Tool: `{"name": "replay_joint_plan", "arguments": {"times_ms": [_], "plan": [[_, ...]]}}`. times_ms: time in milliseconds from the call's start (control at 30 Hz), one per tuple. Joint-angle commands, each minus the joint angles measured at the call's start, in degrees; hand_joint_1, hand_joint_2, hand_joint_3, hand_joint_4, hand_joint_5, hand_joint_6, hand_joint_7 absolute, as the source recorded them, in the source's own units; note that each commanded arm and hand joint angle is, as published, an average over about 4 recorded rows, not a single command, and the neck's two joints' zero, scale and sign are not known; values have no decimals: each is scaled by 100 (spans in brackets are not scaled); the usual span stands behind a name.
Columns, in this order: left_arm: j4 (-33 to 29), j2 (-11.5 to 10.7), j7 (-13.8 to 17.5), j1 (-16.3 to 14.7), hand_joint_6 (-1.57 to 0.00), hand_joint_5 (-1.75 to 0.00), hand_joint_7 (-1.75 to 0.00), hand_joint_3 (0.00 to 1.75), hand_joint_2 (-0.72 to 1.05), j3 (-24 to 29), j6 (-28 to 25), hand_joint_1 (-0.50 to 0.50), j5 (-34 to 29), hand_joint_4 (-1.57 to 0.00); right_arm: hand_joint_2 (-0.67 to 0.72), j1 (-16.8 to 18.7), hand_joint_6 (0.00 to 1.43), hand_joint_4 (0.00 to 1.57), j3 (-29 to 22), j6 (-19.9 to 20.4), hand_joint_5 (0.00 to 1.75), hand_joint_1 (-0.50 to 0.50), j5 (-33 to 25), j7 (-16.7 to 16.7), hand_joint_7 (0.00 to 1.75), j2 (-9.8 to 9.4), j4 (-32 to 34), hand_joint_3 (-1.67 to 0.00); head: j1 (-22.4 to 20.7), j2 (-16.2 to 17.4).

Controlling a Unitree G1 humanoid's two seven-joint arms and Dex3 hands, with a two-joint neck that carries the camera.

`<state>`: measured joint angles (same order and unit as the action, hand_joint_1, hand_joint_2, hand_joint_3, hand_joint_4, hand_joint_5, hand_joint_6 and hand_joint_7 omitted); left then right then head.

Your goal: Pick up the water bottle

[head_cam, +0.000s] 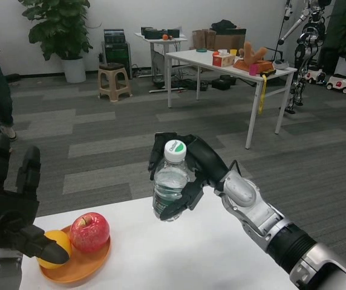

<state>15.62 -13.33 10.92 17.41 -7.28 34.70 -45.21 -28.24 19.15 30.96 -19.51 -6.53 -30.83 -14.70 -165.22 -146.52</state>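
Head view: I see my right hand [188,172] wrapped around the water bottle [170,180], holding it upright above the white table [197,254]. My left hand [6,205] waits, fingers spread, beside the orange plate [79,269] with a red apple [90,231] and an orange [57,248].
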Motion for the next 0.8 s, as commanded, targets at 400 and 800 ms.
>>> {"name": "replay_joint_plan", "arguments": {"times_ms": [400, 800], "plan": [[16, 6, -3, 8, 0, -10, 0, 9, -48, 21, 28, -32, 8, 0, -5, -120, 100, 111, -241, 42, 126, 42, -88, 73, 126, -103, 24, -56, 18, 52], [93, 14, -3, 63, 0, -10, 0, 9, -46, 16, 28, -32, 4, 0, -3, -120, 100, 111, -268, 42, 126, 42, -88, 73, 126, -107, -56, -56, 15, 66]]}}
